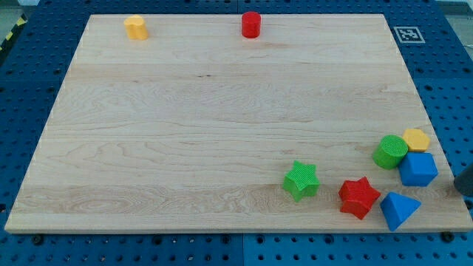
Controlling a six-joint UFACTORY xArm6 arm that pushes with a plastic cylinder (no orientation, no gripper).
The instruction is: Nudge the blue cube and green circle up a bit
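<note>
The blue cube (418, 169) sits near the board's right edge, low in the view. The green circle (389, 151) touches it on its upper left. A yellow block (417, 139) rests just above the cube and right of the green circle. A dark shape at the view's right edge is my rod; my tip (457, 186) is just right of and slightly below the blue cube, a small gap away.
A blue triangle (400, 210) lies below the cube, a red star (359, 197) to its left, and a green star (301, 181) further left. A yellow block (136, 27) and a red cylinder (251, 24) stand at the wooden board's (222, 125) top edge.
</note>
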